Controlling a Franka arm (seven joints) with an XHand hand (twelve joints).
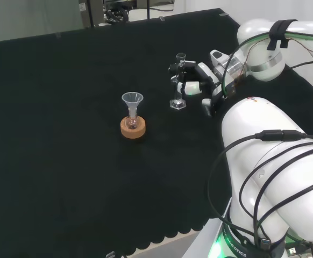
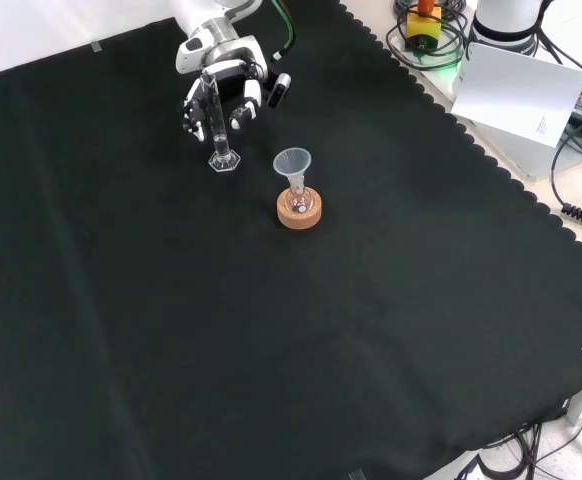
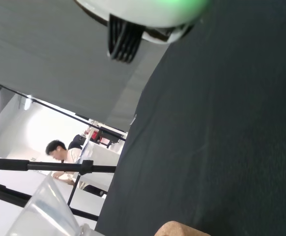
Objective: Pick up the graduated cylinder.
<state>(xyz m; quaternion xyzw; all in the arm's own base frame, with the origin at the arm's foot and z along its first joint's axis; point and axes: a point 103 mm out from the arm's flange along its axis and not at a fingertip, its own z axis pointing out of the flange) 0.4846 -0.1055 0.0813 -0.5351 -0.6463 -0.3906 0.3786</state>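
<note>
The graduated cylinder (image 1: 178, 80) is a slim clear tube on a hexagonal foot, standing upright on the black cloth (image 1: 65, 161). In the head view the hand (image 1: 199, 75) reaches it from the right, with a black fingertip curled past the tube's upper part and a thumb against it lower down. From the front, the hand (image 2: 221, 85) comes in from the top behind the cylinder (image 2: 217, 125), fingers bent down either side of the tube. The foot rests on the cloth. A blurred white part of the hand (image 3: 143, 12) shows in the wrist view.
A small flask with a clear funnel (image 1: 132, 100) in its neck sits on a cork ring (image 1: 133, 128), left of the cylinder in the head view. From the front this funnel (image 2: 292, 162) and ring (image 2: 299, 212) lie to the cylinder's lower right. The scalloped cloth edge (image 2: 491, 170) runs on the right.
</note>
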